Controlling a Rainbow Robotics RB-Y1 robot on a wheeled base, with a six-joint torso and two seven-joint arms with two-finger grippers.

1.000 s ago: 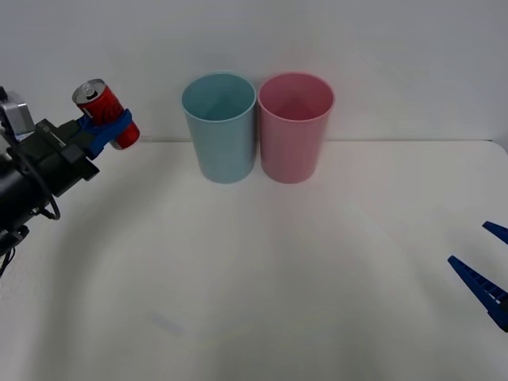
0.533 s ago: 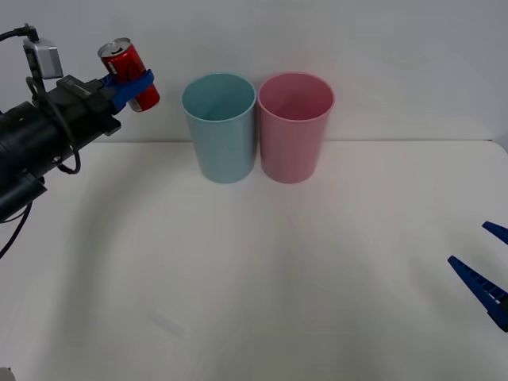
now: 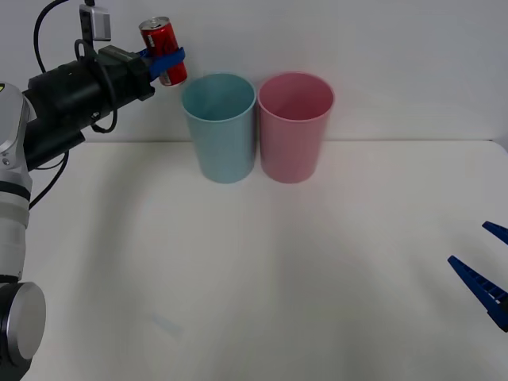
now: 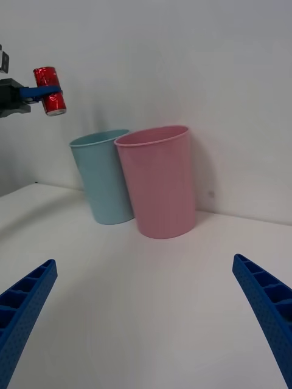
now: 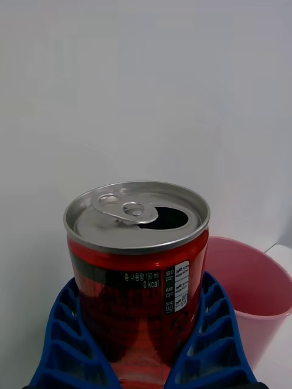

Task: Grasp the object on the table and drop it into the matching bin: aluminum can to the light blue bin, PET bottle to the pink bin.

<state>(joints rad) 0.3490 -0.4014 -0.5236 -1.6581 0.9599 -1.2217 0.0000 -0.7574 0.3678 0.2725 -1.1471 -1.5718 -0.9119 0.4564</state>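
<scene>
Above the bench (image 3: 238, 278), left claw (image 3: 164, 57) extended high, clamping opened red can (image 3: 163, 40), label "190 ml, 0 kcal", beside light blue bin (image 3: 219, 127). Right claw (image 3: 486, 270) parked low, spread.

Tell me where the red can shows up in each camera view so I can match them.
Front view: aluminum can, upper left, held above and left of the light blue bin.
Right wrist view: can upper left, above the blue bin.
Left wrist view: can centre, between blue fingers.
Shared landmark: pink bin.
</scene>
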